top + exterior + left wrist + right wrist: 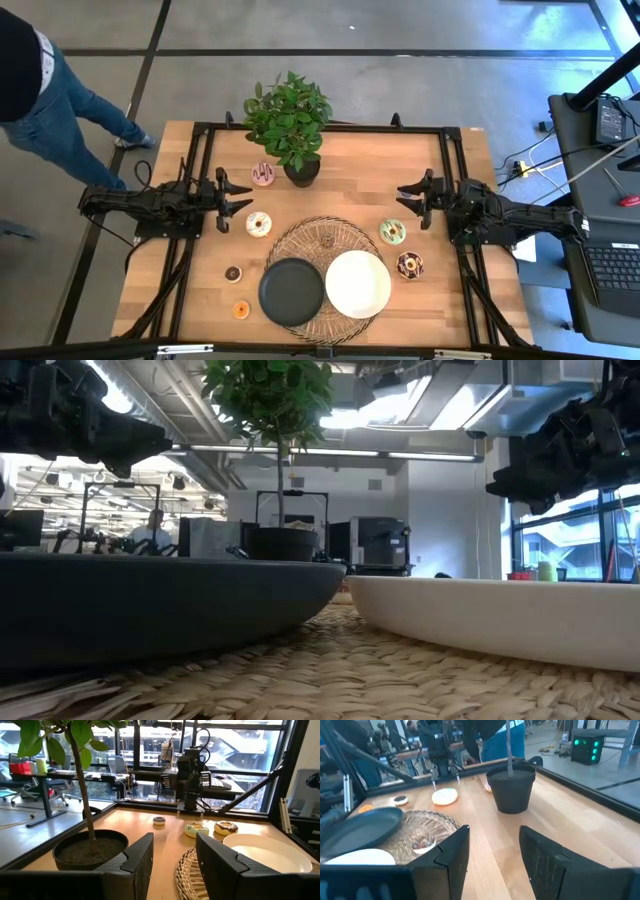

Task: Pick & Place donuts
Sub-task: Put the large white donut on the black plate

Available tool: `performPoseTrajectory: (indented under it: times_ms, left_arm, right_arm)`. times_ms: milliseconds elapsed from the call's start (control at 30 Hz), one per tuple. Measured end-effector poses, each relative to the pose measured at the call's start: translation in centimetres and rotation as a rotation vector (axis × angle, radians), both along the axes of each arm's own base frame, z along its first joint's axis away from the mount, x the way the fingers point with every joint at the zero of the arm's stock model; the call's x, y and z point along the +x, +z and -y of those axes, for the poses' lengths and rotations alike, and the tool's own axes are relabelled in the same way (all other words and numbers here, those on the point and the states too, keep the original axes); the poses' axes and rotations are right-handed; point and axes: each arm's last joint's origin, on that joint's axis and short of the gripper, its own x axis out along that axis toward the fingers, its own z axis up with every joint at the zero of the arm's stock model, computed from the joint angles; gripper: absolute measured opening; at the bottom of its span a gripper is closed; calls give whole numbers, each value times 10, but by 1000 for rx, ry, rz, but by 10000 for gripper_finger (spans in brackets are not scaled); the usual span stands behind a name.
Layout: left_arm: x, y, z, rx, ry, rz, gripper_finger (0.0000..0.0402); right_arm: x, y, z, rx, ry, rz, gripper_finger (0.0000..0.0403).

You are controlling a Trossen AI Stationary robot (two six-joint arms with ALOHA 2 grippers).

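My left gripper (243, 198) hovers open over the table's left half, between the pink donut (263, 174) and the cream-white donut (259, 224). My right gripper (404, 200) hovers open on the right, just beyond the mint-green donut (392, 232). The sprinkled chocolate donut (410, 265) lies nearer the front. A mini brown donut (233, 273) and a mini orange one (241, 310) lie flat at front left. A mini brown donut (327, 240) rests on the woven mat (300, 238). Both wrist views show the fingers apart, with nothing between them.
A black plate (292, 291) and a white plate (358, 283) sit on the woven mat at front centre. A potted plant (290, 125) stands at the far middle in its dark pot (302, 171). A person (40, 95) stands beyond the far-left corner. Black frame rails border the table.
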Motion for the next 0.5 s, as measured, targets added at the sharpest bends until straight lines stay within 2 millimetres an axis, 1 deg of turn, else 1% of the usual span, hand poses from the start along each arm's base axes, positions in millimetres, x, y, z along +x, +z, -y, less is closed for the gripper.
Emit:
performPoseTrajectory:
  times_ms: [233,400,500]
  left_arm:
    - [0,0,0,-33,-3,7,143]
    - [0,0,0,-43,2,9,143]
    - [0,0,0,-49,1,5,143]
  right_arm:
    - [3,-5,1,-14,3,-63,173]
    - [4,-8,1,56,-7,-80,173]
    - [5,-9,1,68,-9,-88,173]
